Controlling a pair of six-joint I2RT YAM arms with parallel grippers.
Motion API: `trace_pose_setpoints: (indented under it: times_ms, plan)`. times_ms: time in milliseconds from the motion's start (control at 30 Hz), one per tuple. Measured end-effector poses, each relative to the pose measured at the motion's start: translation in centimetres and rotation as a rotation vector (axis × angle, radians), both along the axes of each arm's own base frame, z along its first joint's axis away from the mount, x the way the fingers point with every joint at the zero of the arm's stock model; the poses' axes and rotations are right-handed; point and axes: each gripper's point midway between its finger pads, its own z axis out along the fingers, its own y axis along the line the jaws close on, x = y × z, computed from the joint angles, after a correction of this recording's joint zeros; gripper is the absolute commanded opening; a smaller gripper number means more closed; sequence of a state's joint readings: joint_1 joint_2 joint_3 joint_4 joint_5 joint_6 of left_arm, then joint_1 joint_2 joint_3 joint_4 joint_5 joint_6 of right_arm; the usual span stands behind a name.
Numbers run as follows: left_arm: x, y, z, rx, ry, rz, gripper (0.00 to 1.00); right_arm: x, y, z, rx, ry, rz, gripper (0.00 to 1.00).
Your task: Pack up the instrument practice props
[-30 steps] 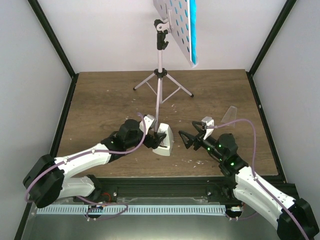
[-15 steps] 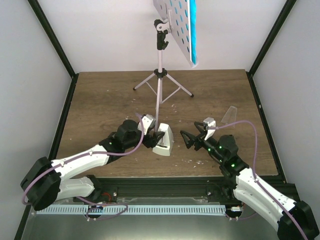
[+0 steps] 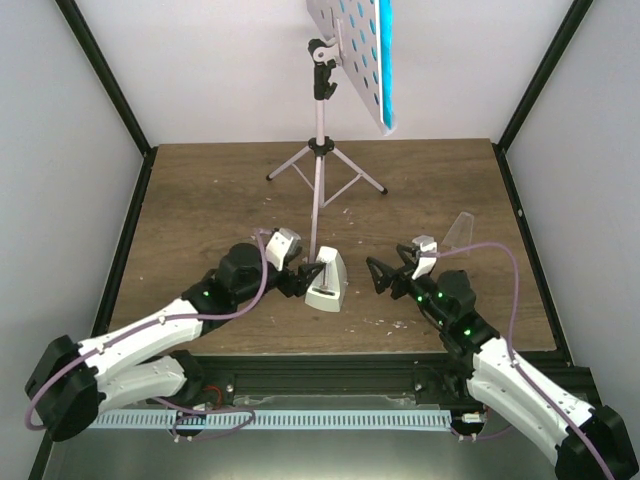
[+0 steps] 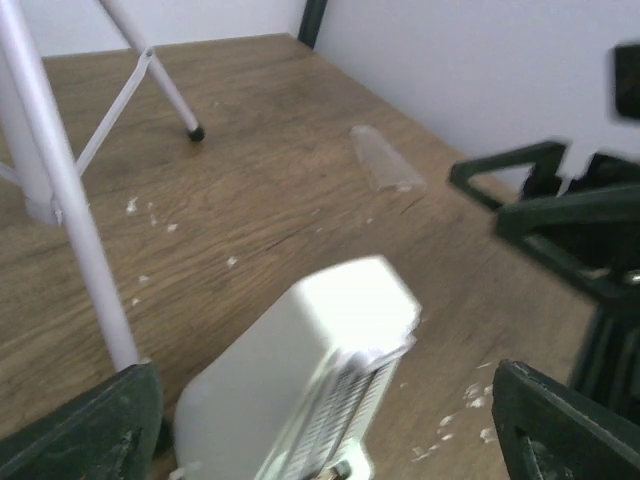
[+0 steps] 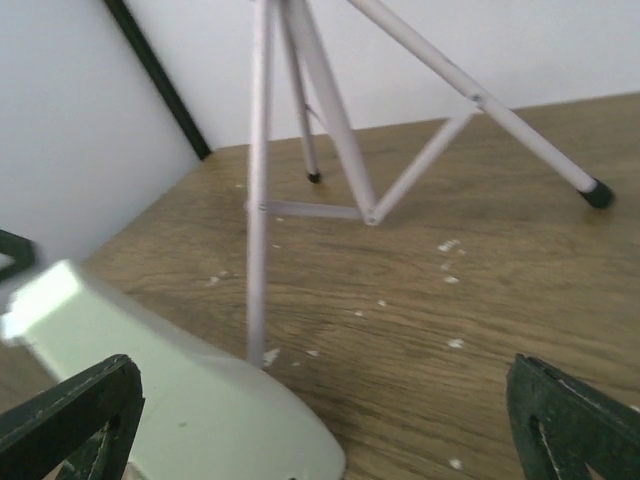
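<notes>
Brown wooden surface [image 3: 200,200] lies between white walls and black corner posts. At lower left of the overhead view the left arm [image 3: 170,320] stretches low and nearly flat. Its left jaws are spread wide and grip nothing. The wrist view shows the small white metronome [image 3: 328,280] between them, so I judge this a retreat from it. From lower right the right arm [image 3: 470,335] bends at the elbow. Its right jaws are also wide apart and empty, pointing at the metronome from a short way off. Just behind the metronome is the front leg of the music stand [image 3: 319,190], upright on its tripod. At top centre, its tilted desk props up the teal booklet [image 3: 384,60].
</notes>
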State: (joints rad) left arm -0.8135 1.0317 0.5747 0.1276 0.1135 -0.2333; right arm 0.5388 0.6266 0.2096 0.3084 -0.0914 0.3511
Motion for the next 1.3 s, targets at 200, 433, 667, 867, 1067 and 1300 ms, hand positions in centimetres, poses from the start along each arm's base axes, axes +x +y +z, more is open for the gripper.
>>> trace_pose_setpoints:
  times_ms: [200, 433, 667, 867, 1067, 1300]
  plan:
    - [1.4, 1.1, 12.2, -0.149, -0.019, -0.059, 1.0, 3.9, -4.1, 0.4, -0.064, 0.125, -0.214, 1.0]
    - [3.4, 7.3, 23.7, -0.224, -0.195, 0.023, 1.0, 9.6, -13.8, -1.1, 0.013, 0.317, -0.502, 1.0]
    - [6.7, 13.1, 12.9, -0.162, 0.031, 0.216, 1.0, 10.5, -19.2, -5.5, 0.079, 0.507, -0.66, 1.0]
    - [7.5, 15.6, 6.9, -0.008, 0.119, 0.359, 0.96, 12.3, -22.7, -7.3, 0.109, 0.599, -0.759, 1.0]
    - [7.2, 17.1, 7.4, 0.054, 0.05, 0.414, 0.95, 16.4, -24.1, -8.9, 0.025, 0.676, -0.751, 1.0]
    - [7.1, 17.8, 7.5, 0.085, 0.014, 0.448, 0.96, 17.0, -25.4, -12.9, -0.098, 0.794, -0.774, 1.0]
